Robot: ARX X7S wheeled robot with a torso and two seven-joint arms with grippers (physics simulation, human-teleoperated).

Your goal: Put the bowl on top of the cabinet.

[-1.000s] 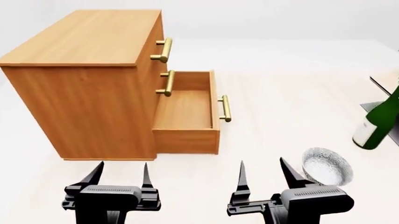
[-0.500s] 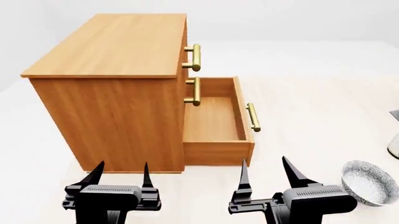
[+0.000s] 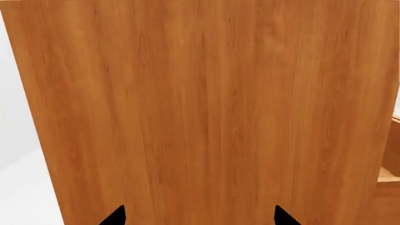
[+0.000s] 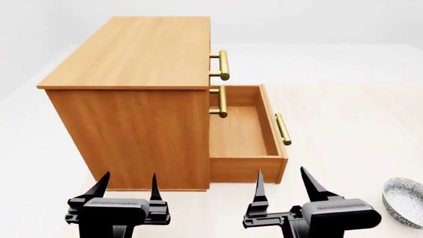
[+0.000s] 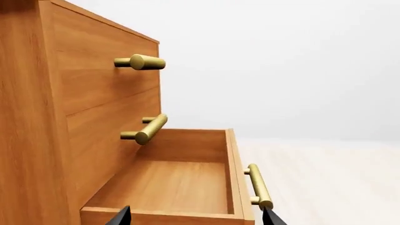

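Pale floor, cabinet (image 4: 132, 74) ahead, left claw (image 4: 127, 186) and right claw (image 4: 284, 186) level, spread, empty

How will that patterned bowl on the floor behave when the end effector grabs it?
The bowl looks rigid and glazed, so probably slick; pinching its thin rim seems safer than squeezing the curved wall. It looks small beside the cabinet, so likely light. Round and shallow, it may slide or rock if nudged, and could chip if dropped.
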